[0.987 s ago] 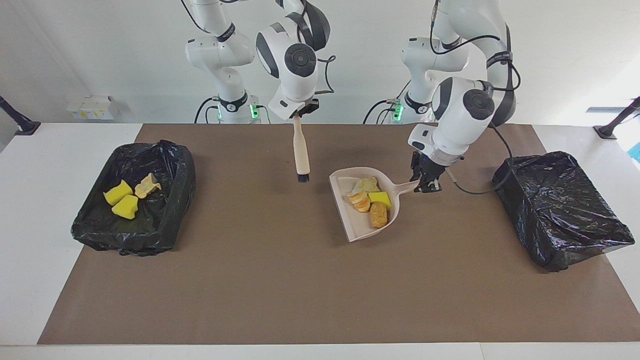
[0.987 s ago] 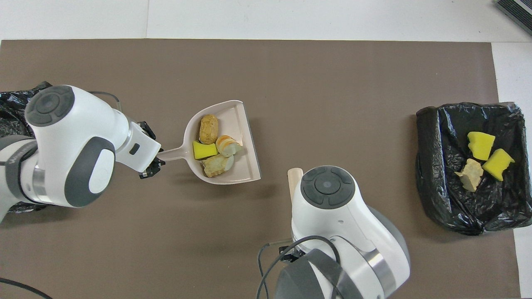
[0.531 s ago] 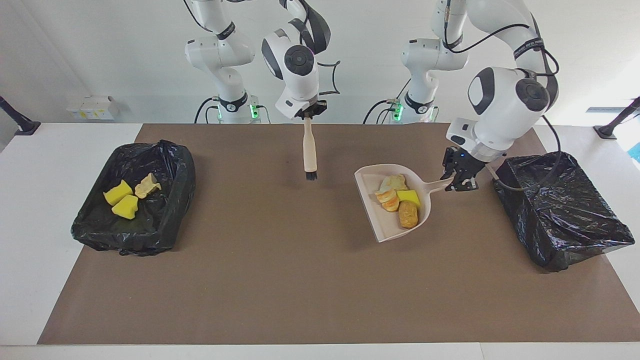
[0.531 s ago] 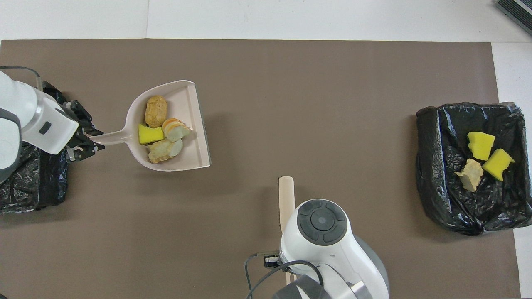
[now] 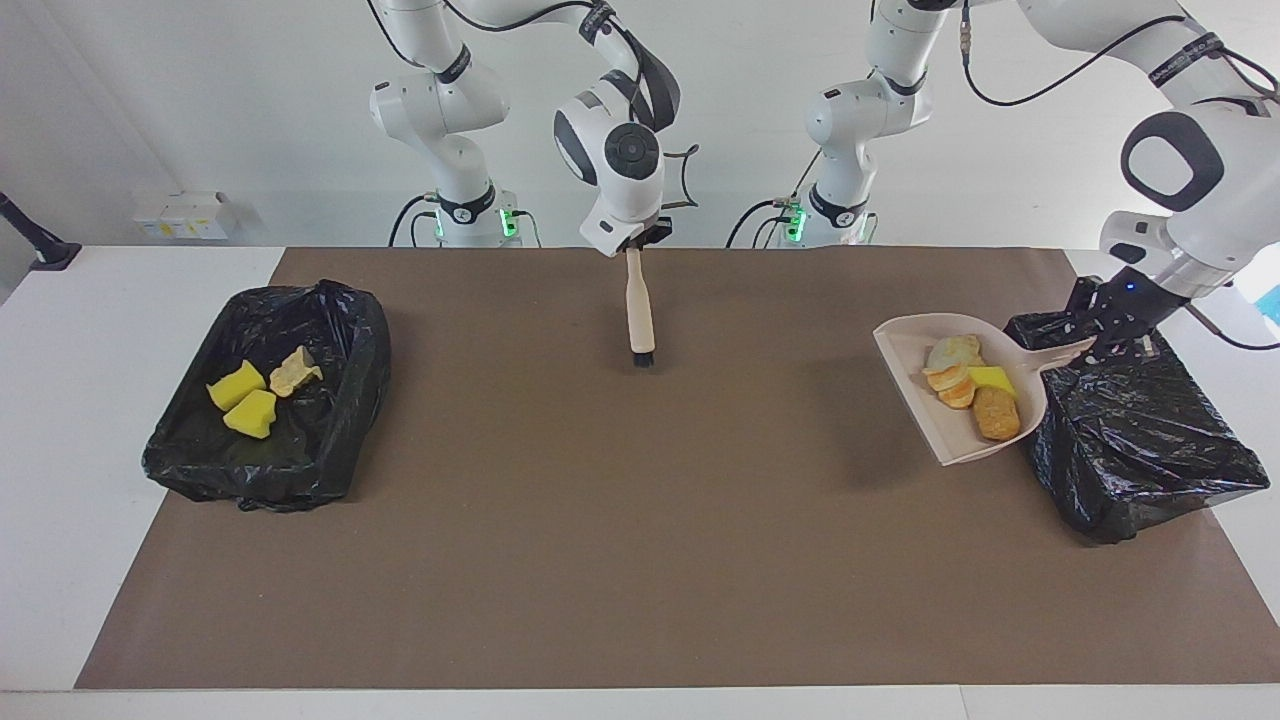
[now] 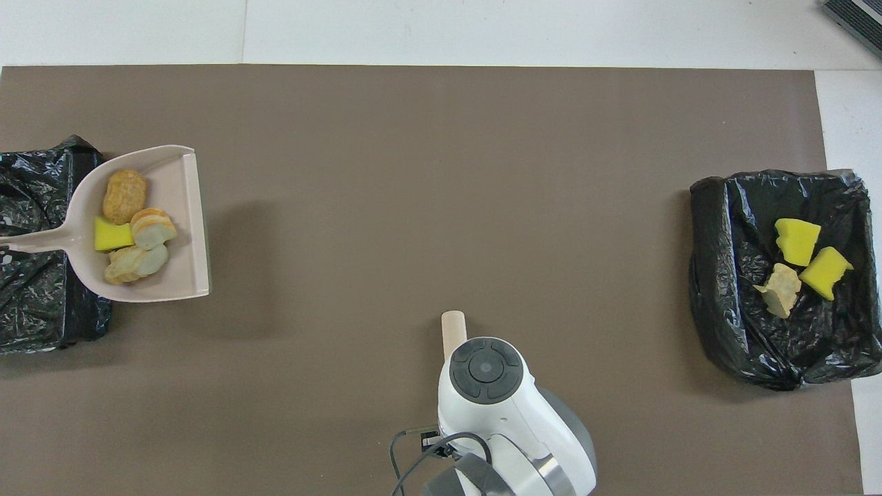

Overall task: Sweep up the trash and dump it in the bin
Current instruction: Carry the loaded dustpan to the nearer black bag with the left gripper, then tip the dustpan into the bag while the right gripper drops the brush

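Note:
My left gripper is shut on the handle of the beige dustpan, holding it above the mat. The handle end hangs over the edge of the black-lined bin at the left arm's end of the table. Several trash chunks, yellow, tan and orange-brown, lie in the dustpan, bunched near its handle as trash. My right gripper is shut on a brush, which hangs bristles down over the mat near the robots. From overhead only the brush handle's tip shows under the right wrist.
A second black-lined bin stands at the right arm's end of the table, seen from overhead as bin, with three chunks in it. The brown mat covers the middle of the table.
The left arm has carried the loaded dustpan across the mat to the bin at its own end. The right arm has shifted the brush slightly sideways and drawn it back.

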Controlling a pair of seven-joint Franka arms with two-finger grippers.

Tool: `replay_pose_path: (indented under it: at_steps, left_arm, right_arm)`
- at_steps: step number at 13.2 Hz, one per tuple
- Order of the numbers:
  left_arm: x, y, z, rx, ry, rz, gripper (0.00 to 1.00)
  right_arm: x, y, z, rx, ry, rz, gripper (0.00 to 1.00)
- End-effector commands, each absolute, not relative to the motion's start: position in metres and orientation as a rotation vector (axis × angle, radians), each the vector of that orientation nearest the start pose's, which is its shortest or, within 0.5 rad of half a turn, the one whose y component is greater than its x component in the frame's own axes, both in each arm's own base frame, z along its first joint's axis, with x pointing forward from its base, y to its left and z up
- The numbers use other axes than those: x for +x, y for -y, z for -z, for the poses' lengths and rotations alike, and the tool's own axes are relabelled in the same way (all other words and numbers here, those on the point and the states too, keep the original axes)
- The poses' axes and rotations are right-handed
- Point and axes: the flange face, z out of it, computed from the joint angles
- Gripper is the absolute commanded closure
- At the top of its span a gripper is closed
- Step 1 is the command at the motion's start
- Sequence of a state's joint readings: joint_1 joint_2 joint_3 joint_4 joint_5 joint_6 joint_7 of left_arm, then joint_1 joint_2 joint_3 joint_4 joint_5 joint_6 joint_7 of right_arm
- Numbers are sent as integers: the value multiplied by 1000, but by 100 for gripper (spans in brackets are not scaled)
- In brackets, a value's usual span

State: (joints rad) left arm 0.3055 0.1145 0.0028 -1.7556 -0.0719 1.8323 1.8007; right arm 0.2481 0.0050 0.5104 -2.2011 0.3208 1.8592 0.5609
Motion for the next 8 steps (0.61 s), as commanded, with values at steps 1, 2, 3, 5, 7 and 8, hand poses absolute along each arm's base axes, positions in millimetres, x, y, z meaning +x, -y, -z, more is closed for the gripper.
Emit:
replay_pose_path:
  at_steps: [1, 2, 3, 5, 7, 8]
  left_arm:
    - [556, -231, -513, -2324, -2149, 17, 100]
    - [549, -255, -517, -2319, -2131, -2, 100]
    - [552, -270, -522, -2291, -2124, -31, 100]
    - [560, -306, -539, -2252, -2081, -129, 100]
    - [565, -317, -542, -2214, -2031, -180, 100]
    - [571, -319, -546, -2138, -2009, -231, 100]
  right_arm:
    - [347, -359, -348, -3057, -9, -665, 100]
    - [348, -359, -346, -3055, -21, -656, 100]
    - [349, -360, -339, -3051, -23, -669, 100]
    - [348, -365, -333, -3048, -12, -665, 100]
    - [348, -365, -332, -3048, -6, -666, 93]
    - [349, -365, -330, -3045, 5, -673, 53]
